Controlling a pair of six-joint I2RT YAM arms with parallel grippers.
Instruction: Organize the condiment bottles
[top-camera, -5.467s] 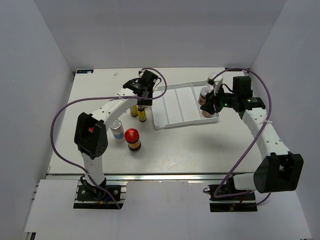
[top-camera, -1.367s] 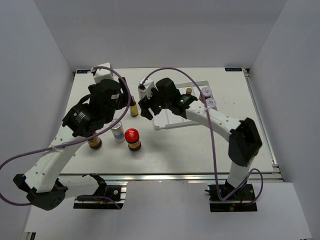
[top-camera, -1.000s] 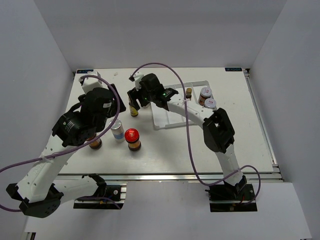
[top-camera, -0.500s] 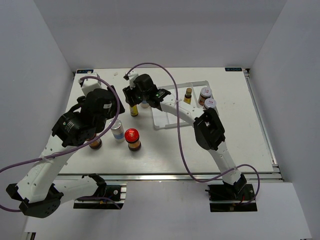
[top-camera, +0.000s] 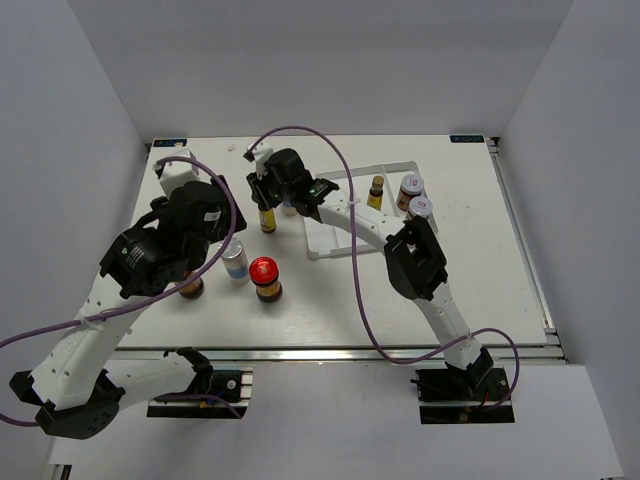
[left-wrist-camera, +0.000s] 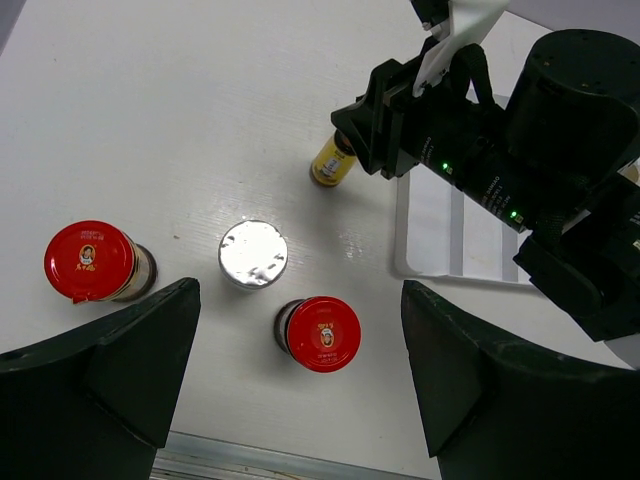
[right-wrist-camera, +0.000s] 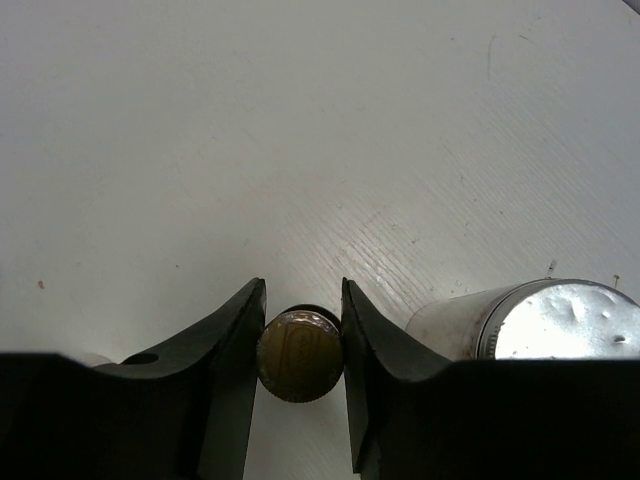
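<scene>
Since 1.4 s ago the right end effector (right-wrist-camera: 301, 300) has swung left off the tray (top-camera: 320, 250) and come down over the slim yellow bottle (top-camera: 267, 218) standing on the surface (top-camera: 450, 290) just left of the tray; over the last 0.5 s it has barely moved. Its fingers are narrow, pinching the bottle's dark cap from both sides, and contact looks made in the right wrist view. Bottle is upright, long axis vertical, cap up, seen end-on from the wrist. Top-down cap grip is likely chosen because a silver-capped shaker (right-wrist-camera: 545, 320) stands just beside one finger, so there's little room lower down; it should also keep the bottle vertical for an upright drop-off. Probable target is next to the twin yellow bottle (top-camera: 376, 190), already in the tray, apparently one compartment left of the two white-lidded jars (top-camera: 411, 186) (top-camera: 421, 207). Left end effector (left-wrist-camera: 298, 300) is wide open, holding nothing, parked high above the second shaker (left-wrist-camera: 253, 254) and the two red-lidded jars (left-wrist-camera: 88, 262) (left-wrist-camera: 322, 333), probably to stay clear of the right arm's path.
</scene>
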